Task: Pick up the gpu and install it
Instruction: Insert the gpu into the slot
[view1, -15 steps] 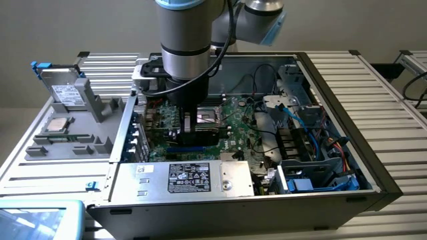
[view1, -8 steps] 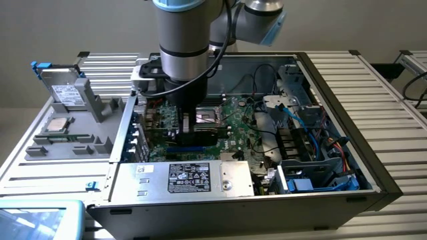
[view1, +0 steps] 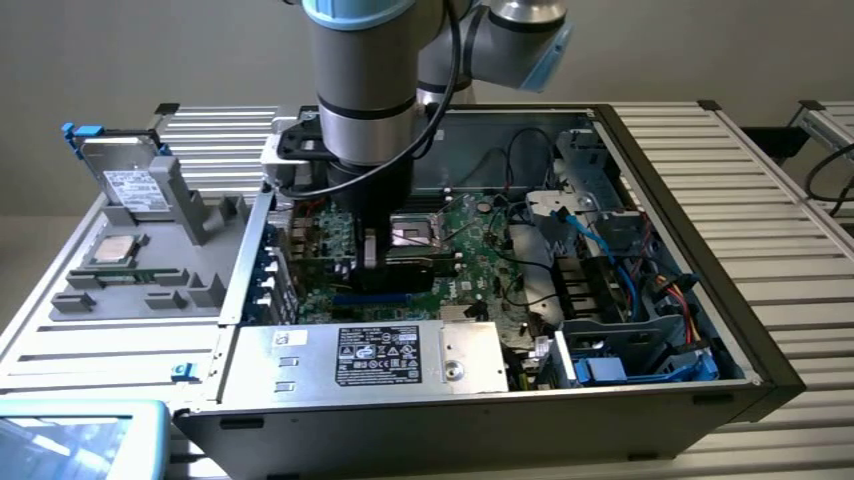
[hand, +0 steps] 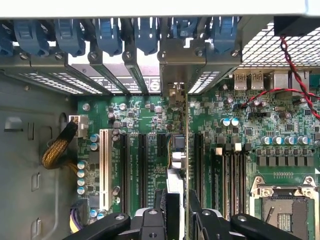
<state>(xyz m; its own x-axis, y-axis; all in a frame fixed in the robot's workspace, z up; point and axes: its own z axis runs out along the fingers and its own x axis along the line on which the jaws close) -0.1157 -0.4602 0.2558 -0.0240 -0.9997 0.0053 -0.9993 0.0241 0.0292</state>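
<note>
The motherboard (hand: 150, 120) is green, dotted with blue-topped silver capacitors (hand: 285, 140), and carries black slots beside one white slot (hand: 104, 167). Blue clips (hand: 107, 35) line the grey case (hand: 30, 175), where a red-and-black twisted wire pair (hand: 295, 65) and a yellow braided cable (hand: 56, 150) run. The gripper (hand: 176, 196) is black, the gpu (view1: 420, 268) shows a black face, and the arm (view1: 360, 80) is silver-grey with pale blue caps.
</note>
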